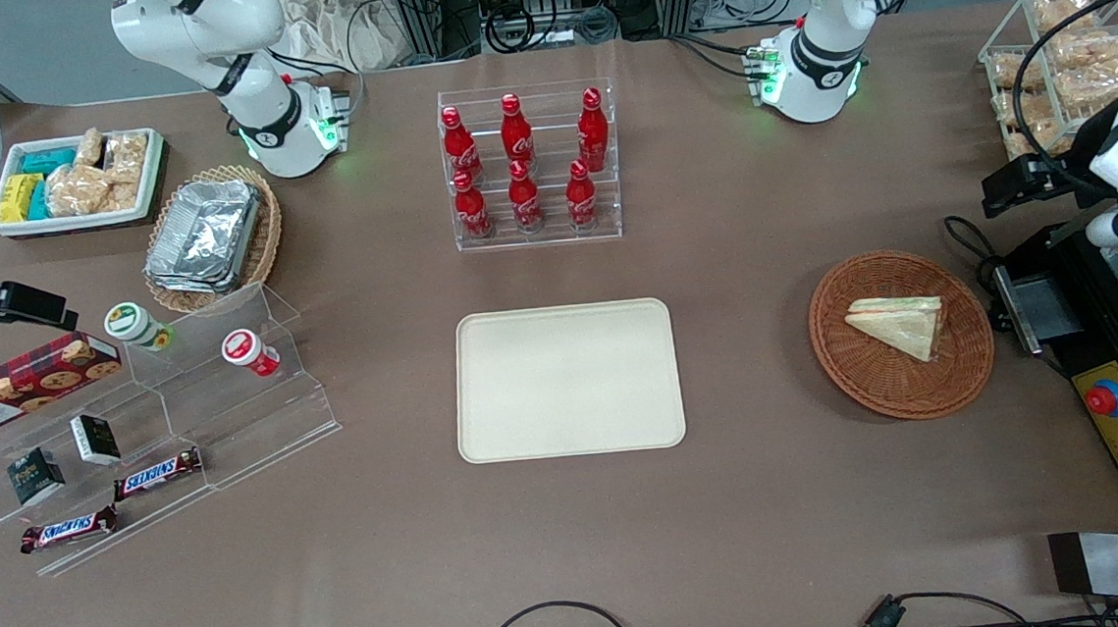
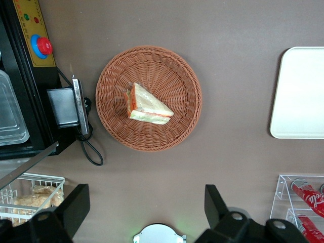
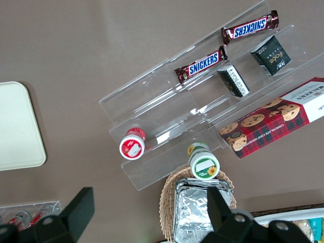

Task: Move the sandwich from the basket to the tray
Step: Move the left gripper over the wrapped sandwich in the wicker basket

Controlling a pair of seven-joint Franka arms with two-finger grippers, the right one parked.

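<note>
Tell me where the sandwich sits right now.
The sandwich lies in the round wicker basket, toward the working arm's end of the table beside the tray; the open tool hangs above, clear of it.

Six cola bottles (image 1: 521,164) sit upper centre in a clear rack (image 1: 531,166) — Snickers bars (image 1: 158,472), cookie box (image 1: 25,383) lower left.
</note>
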